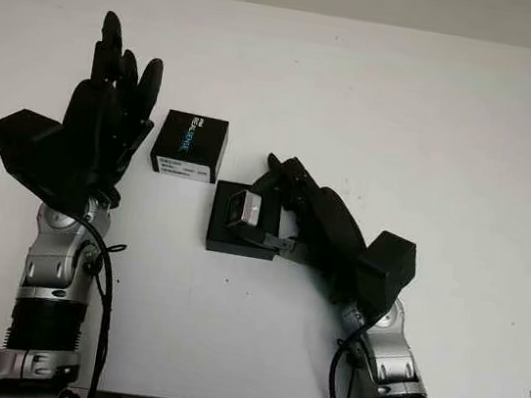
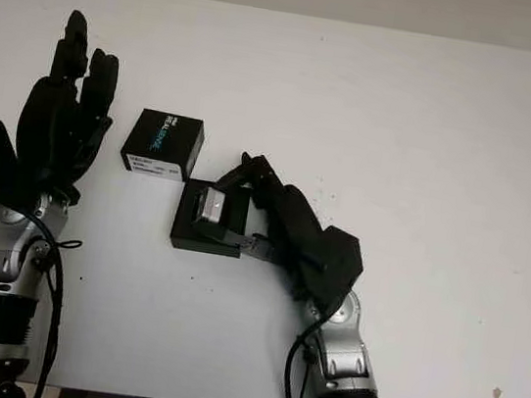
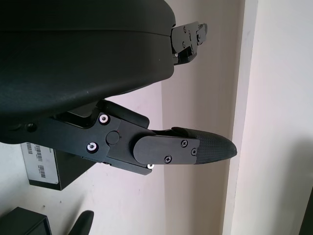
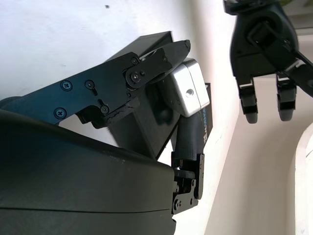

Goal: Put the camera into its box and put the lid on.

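Gripping the silver camera [image 1: 248, 209] in my right hand [image 1: 288, 212], fingers curled around it, I hold it tilted over the open black box [image 1: 230, 237]. My left hand [image 1: 109, 118], open, stands raised beside the lid [image 1: 190, 146].

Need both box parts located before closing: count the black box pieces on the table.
2. The open box base lies mid-table, where the right hand holds the camera over it. The printed lid lies just beyond it, beside the open left hand.
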